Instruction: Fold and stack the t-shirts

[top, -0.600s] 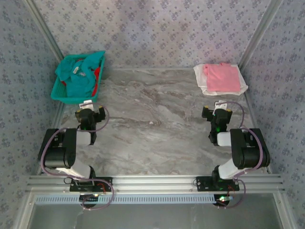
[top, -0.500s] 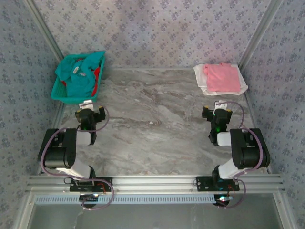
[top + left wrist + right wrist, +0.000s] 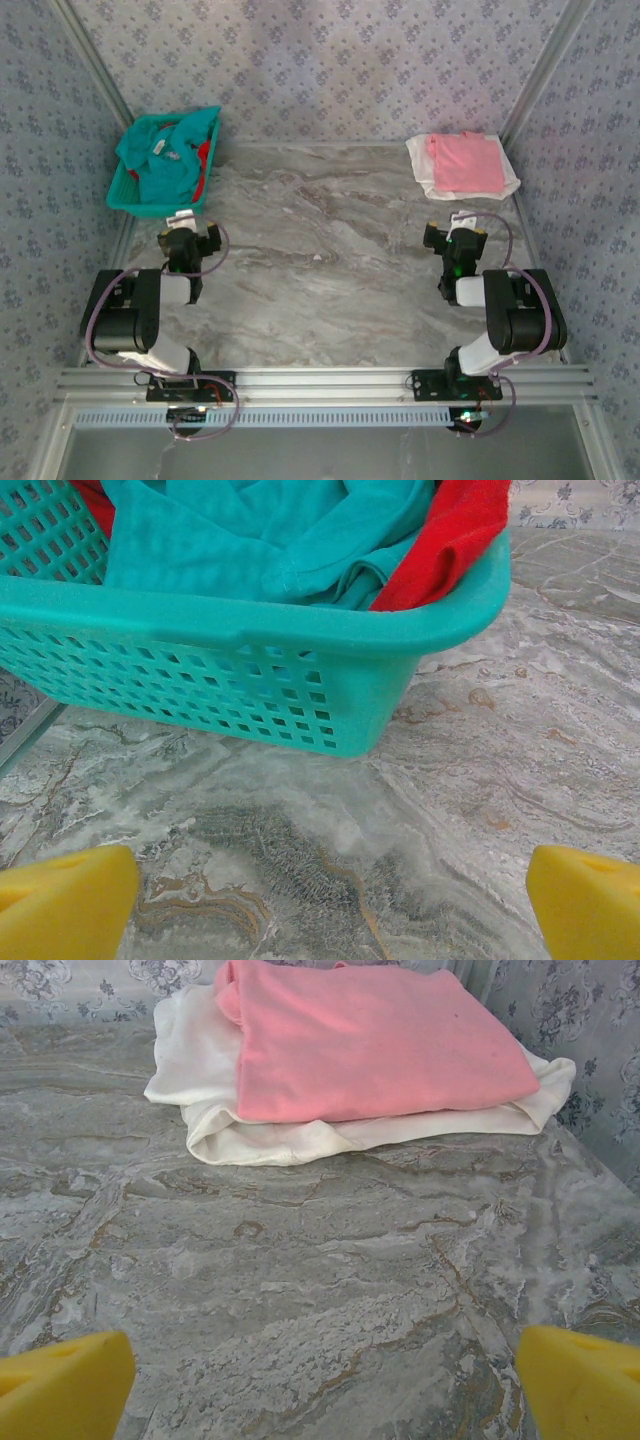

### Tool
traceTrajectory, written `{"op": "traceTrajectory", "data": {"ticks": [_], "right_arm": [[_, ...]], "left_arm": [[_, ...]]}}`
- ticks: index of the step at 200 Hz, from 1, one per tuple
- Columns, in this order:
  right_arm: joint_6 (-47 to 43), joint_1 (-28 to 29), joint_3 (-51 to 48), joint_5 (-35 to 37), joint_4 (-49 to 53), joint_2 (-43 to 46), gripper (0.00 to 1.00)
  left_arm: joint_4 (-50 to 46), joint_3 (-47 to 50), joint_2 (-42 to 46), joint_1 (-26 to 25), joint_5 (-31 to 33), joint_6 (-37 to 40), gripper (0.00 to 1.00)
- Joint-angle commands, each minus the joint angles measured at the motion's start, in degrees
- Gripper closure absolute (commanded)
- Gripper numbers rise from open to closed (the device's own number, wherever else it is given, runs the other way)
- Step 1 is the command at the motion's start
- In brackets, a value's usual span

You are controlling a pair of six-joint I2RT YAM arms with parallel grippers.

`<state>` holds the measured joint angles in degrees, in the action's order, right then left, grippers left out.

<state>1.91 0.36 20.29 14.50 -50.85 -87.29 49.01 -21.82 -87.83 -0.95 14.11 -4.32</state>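
A crumpled teal t-shirt (image 3: 160, 160) (image 3: 250, 535) lies in the teal mesh basket (image 3: 122, 190) (image 3: 250, 680) at the back left, with a red t-shirt (image 3: 203, 165) (image 3: 450, 530) under it at the basket's right side. At the back right a folded pink t-shirt (image 3: 468, 165) (image 3: 370, 1040) rests on a folded white t-shirt (image 3: 420, 160) (image 3: 200, 1060). My left gripper (image 3: 188, 233) (image 3: 325, 900) stands open over bare table just in front of the basket. My right gripper (image 3: 455, 232) (image 3: 325, 1385) is open too, in front of the stack, with nothing between its yellow fingertips (image 3: 60, 1385).
The marble table (image 3: 320, 260) stretches between the two arms. Patterned walls close in the back and both sides, with metal posts (image 3: 95, 65) at the corners. The basket and the stack sit close against the back wall.
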Motion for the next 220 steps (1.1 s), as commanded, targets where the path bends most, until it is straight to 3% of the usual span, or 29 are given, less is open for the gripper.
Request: {"op": "traceTrajectory", "data": {"ticks": [1,44,53,62,78,94,137,186,220], "right_arm": [[-0.9,-0.2,0.6,-0.4,1.0,0.0,0.0],[-3.2,1.5,0.9,-0.1,3.3,2.9,0.0],[-5.4,4.1,2.3,3.7,7.3,6.3,0.0],[-4.3,6.9,5.8,6.7,19.7,11.9,0.0],[-1.5,9.3,11.1,4.4,30.3,19.5,0.0],[0.9,10.7,15.4,-3.0,34.5,22.2,0.01],[0.7,17.5,31.1,-6.2,48.8,14.0,0.09],[0.1,20.3,33.4,-9.7,50.4,11.8,0.09],[-0.5,20.4,32.1,-9.0,51.9,13.5,0.09]], "left_arm": [[-0.1,-0.6,0.1,0.5,-0.9,0.5,0.0],[-1.6,-0.4,3.8,-0.9,0.7,1.8,0.0],[-9.6,-2.3,9.6,-3.8,5.4,3.3,0.0],[-20.3,-5.7,15.7,-5.1,7.6,1.8,0.0],[-30.4,-10.5,26.0,-4.0,1.0,-4.7,0.0],[-38.7,-18.6,27.8,-1.4,-4.3,-9.5,0.0],[-64.6,-47.6,8.8,4.1,-3.6,-6.4,0.01],[-73.3,-68.9,-12.9,10.7,-5.4,-5.7,0.02],[-76.9,-82.5,-27.3,12.0,-9.6,-2.7,0.02]]}}
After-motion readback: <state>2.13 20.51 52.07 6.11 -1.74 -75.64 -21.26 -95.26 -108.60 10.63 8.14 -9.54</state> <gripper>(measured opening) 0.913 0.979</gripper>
